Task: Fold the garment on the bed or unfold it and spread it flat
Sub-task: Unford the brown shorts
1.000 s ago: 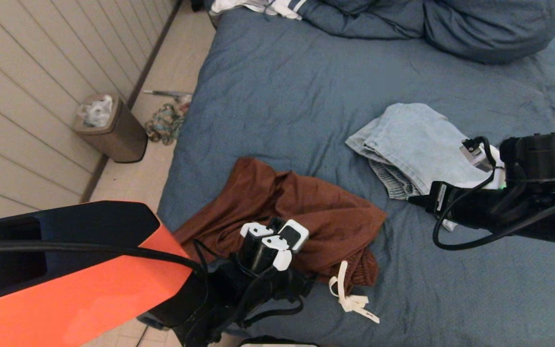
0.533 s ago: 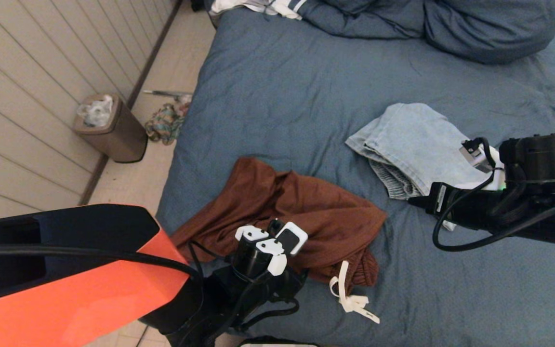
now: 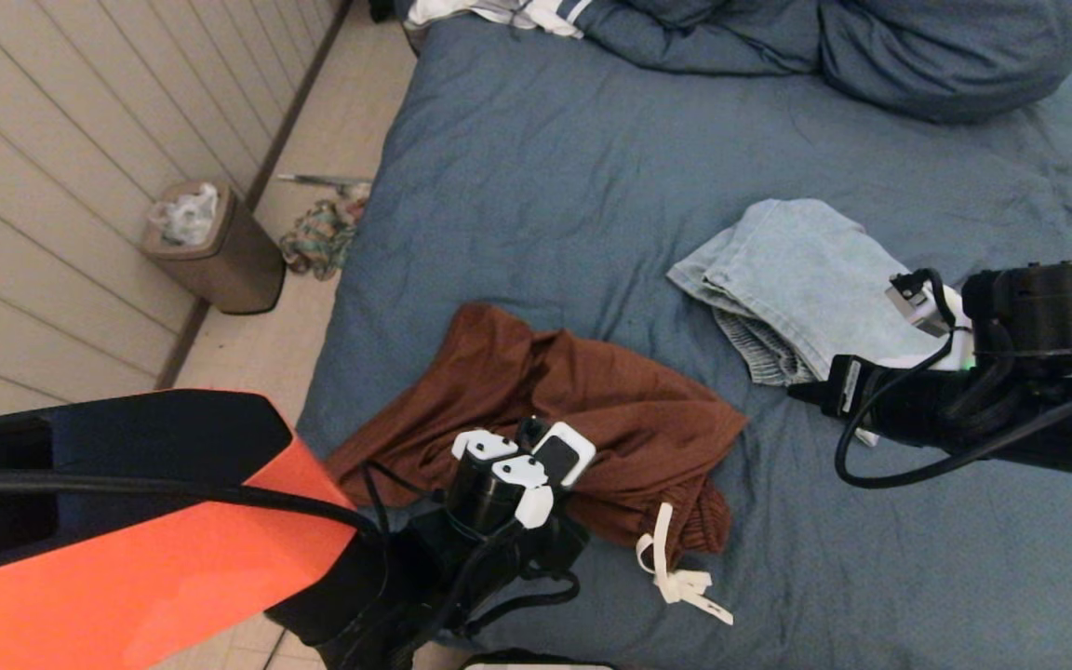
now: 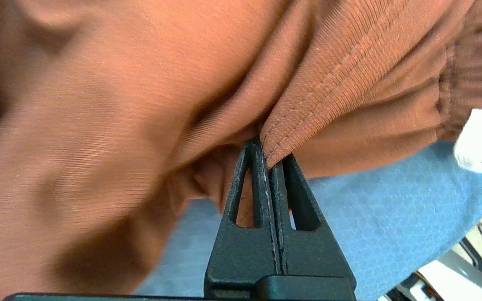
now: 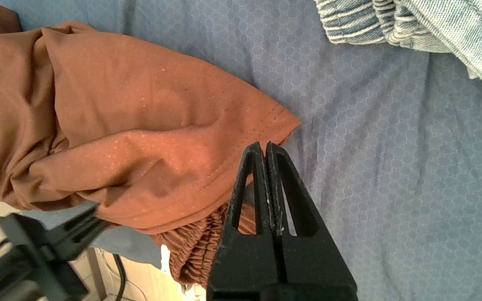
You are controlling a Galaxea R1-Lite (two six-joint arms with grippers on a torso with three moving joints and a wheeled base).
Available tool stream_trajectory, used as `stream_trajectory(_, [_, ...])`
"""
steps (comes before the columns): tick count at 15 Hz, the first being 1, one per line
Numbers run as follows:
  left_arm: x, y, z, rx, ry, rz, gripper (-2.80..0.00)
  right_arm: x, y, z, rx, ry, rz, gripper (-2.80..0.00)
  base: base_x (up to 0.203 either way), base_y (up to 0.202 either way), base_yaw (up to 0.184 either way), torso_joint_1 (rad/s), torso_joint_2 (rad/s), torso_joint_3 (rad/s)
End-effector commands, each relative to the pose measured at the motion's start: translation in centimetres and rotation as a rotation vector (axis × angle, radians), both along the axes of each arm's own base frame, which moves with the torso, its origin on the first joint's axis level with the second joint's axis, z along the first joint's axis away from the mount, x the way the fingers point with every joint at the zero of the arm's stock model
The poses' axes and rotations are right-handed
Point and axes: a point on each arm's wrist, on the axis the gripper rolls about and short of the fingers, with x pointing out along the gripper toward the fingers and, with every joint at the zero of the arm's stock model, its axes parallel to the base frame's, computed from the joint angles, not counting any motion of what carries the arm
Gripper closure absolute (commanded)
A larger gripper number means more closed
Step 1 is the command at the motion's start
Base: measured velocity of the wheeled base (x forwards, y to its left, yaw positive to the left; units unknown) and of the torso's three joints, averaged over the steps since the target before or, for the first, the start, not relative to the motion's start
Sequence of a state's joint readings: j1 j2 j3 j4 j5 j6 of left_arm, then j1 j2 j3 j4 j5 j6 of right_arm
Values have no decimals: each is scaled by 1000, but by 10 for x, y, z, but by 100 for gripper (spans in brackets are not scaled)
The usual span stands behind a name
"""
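A crumpled rust-brown pair of shorts [image 3: 592, 400] lies near the front edge of the slate-blue bed [image 3: 573, 186], its white drawstring [image 3: 671, 568] trailing onto the sheet. My left gripper [image 4: 269, 156] is shut on a stitched hem of the shorts [image 4: 308, 104], at the garment's near side under the left wrist [image 3: 513, 475]. My right gripper [image 5: 265, 144] is shut with nothing in it, hovering over the sheet just beside the shorts' right corner [image 5: 283, 121]; its tip [image 3: 801, 384] points left.
Folded light-blue jeans [image 3: 806, 279] lie right of the shorts, partly under the right arm. Bunched blue bedding [image 3: 871, 46] sits at the far end. On the floor to the left stand a brown bin [image 3: 215, 247] and a small heap [image 3: 322, 237].
My left gripper has just closed on the hem, hardly moving, and the shorts have not been pulled yet. The right arm has hardly moved.
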State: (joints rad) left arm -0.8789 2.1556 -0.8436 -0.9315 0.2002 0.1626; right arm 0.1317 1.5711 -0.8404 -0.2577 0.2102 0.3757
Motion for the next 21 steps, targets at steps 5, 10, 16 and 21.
stream_trajectory(5, [-20,25,91,-148,-130,15,0,1,0,-1,2,-1,1,0,0,0,0,0,0,0])
stream_trajectory(10, [-13,71,130,-186,-163,121,0,0,0,-1,2,-1,1,0,0,0,0,0,0,0])
stream_trajectory(16, [34,139,116,-201,-103,316,0,1,0,-3,2,6,3,0,0,0,0,0,0,0])
stream_trajectory(21, [58,191,98,-214,-50,423,0,3,5,-7,-1,21,18,0,0,0,0,0,0,0])
